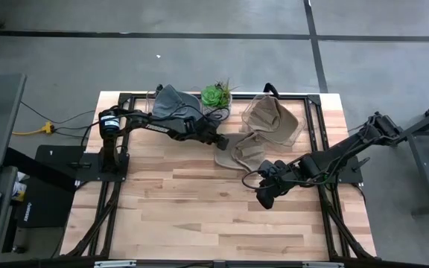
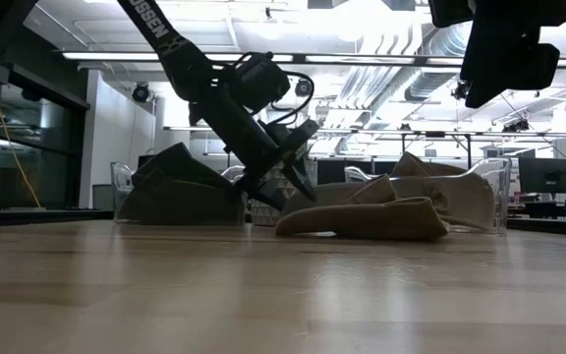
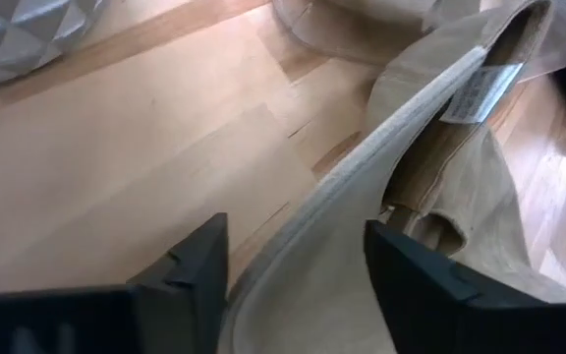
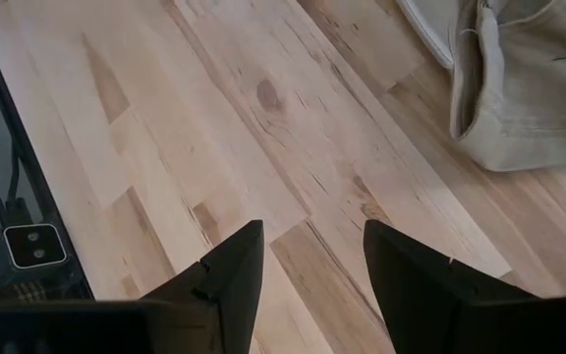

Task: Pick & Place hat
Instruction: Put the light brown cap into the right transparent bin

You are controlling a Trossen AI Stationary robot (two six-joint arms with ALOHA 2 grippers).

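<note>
A tan hat point(image 1: 248, 151) lies on the wooden table, its brim toward the left arm; it also shows in the low view point(image 2: 371, 218). My left gripper point(image 1: 220, 141) slants down at the hat's left end and is open. In its wrist view the gripper point(image 3: 295, 228) has a finger on either side of the pale brim edge point(image 3: 401, 128); no touch shows. My right gripper point(image 1: 263, 199) hovers open above bare table nearer than the hat, and its wrist view point(image 4: 312, 228) shows the hat point(image 4: 519, 88) farther off.
Along the far edge stand a clear bin holding a grey hat point(image 1: 173, 102), a potted green plant point(image 1: 216, 95) and a clear bin holding another tan hat point(image 1: 272, 119). Bare wood point(image 1: 199, 216) stretches over the near half of the table.
</note>
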